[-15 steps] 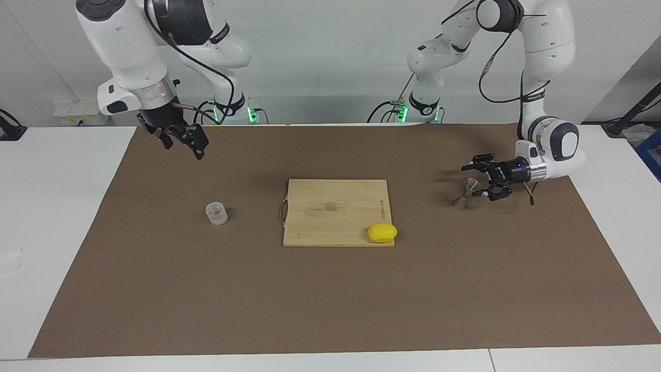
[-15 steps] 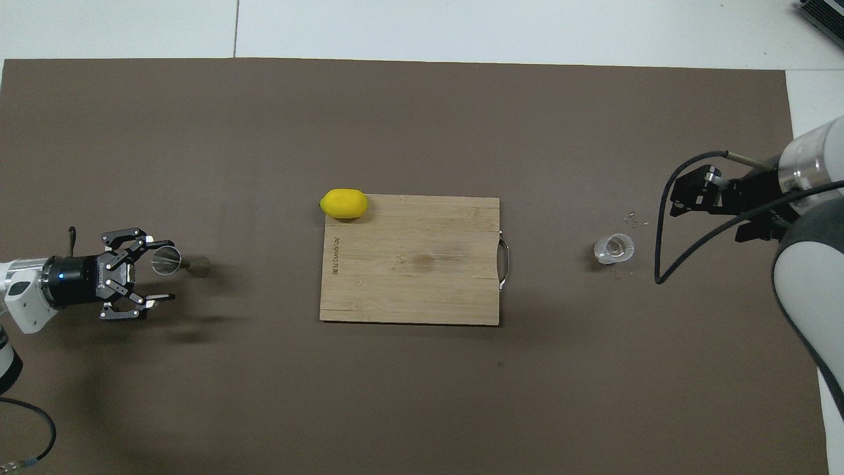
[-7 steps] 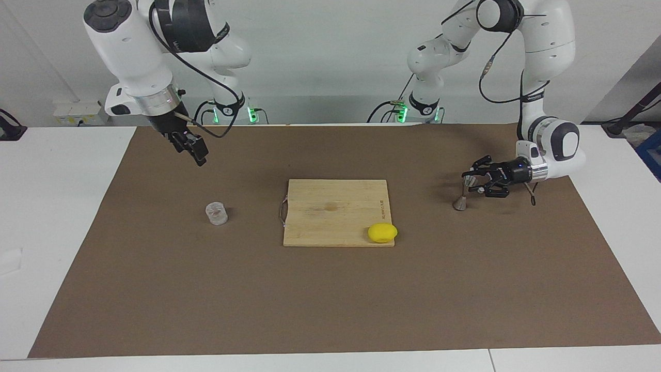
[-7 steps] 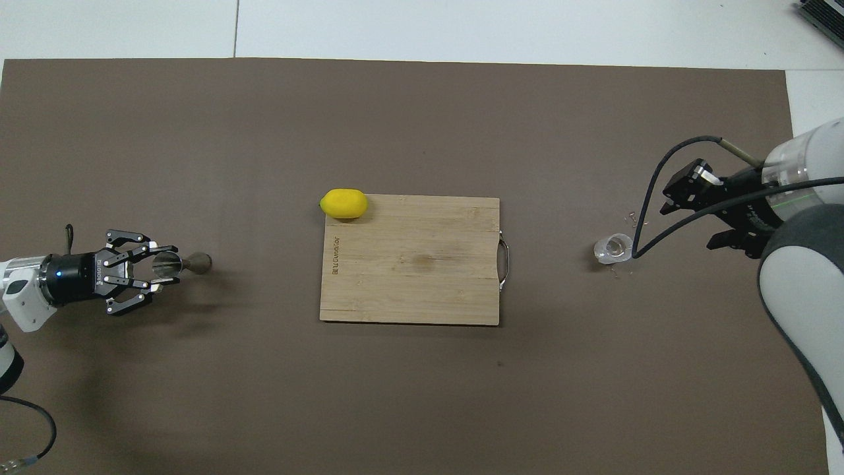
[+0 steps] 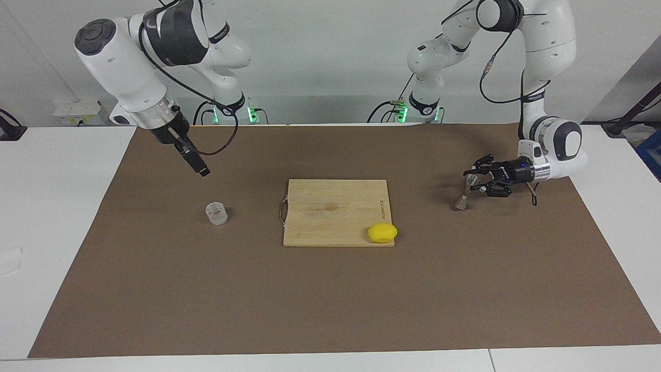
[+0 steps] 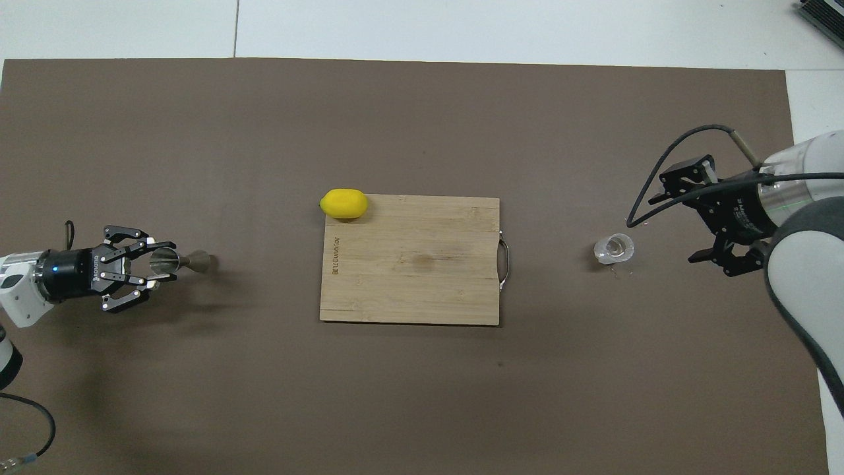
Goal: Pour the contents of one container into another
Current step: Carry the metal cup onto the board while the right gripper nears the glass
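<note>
Gripping the jigger (image 5: 462,193) by its upper cone, the left gripper (image 5: 472,183) lies level, low over the mat (image 5: 330,289) at the left arm's end of the table. Its fingertips are closed onto the cone. The jigger is upright, its lower cone on the mat or just above it; which one, I cannot tell. In the overhead view the jigger (image 6: 178,261) sits at 9 o'clock from the board (image 6: 409,264), well apart.

The cup (image 5: 216,213) stands upright on the mat at the right arm's end, at 3 o'clock from the board in the overhead view (image 6: 614,247). It is free of any grip.

The right gripper (image 6: 699,214) hangs in the air near the cup, fingers spread wide, holding nothing.

A lemon (image 5: 382,232) rests on the board's corner farthest from the robots, toward the left arm's end.
</note>
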Controlling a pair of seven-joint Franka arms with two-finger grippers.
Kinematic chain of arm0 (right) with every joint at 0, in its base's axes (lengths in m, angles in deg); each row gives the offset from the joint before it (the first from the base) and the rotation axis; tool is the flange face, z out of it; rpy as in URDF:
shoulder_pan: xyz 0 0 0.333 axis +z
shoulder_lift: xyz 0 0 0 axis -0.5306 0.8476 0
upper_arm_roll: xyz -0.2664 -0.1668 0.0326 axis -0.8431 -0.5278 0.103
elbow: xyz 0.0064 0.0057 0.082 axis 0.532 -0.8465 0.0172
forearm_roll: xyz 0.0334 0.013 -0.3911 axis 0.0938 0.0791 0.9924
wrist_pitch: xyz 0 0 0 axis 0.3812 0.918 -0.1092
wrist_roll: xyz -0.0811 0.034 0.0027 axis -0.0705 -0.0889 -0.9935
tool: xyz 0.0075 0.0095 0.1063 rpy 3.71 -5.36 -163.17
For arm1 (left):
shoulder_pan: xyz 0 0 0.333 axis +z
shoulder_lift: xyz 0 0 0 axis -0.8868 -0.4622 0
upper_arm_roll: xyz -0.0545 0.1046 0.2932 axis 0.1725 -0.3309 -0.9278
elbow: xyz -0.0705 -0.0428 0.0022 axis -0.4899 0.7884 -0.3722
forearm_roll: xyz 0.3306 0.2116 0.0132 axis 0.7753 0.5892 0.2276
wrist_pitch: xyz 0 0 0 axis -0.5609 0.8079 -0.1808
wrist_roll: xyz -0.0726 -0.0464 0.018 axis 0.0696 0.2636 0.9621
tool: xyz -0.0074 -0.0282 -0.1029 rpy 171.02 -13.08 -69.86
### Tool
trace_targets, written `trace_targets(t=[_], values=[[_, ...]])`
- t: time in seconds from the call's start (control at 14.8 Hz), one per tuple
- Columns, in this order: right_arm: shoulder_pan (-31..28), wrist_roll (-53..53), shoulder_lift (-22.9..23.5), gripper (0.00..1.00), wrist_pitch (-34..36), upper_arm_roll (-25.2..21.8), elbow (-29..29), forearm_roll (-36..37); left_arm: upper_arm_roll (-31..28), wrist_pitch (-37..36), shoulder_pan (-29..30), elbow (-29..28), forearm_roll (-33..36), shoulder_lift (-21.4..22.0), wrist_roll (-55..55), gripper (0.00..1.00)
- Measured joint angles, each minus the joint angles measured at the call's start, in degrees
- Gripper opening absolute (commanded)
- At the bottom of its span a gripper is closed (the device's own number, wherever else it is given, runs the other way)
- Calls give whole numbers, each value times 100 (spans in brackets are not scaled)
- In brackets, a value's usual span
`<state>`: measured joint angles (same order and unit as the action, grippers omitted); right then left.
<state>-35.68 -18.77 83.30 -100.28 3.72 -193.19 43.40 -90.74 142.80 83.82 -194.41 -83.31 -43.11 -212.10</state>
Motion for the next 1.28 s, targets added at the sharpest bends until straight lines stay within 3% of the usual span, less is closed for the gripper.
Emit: trace_targets(t=[0.27, 0.88, 1.28], values=[[-340, -528, 83, 100, -292, -11, -488, -400, 76, -59, -340, -1, -253, 0, 391, 30], [-979, -536, 950, 100, -911, -31, -971, -1404, 97, 16, -1910, -137, -1429, 22, 902, 31], [-1112, -241, 1275, 100, -1173, -30, -1151, -1620, 110, 1074, -3111, -457, -2558, 389, 929, 32]])
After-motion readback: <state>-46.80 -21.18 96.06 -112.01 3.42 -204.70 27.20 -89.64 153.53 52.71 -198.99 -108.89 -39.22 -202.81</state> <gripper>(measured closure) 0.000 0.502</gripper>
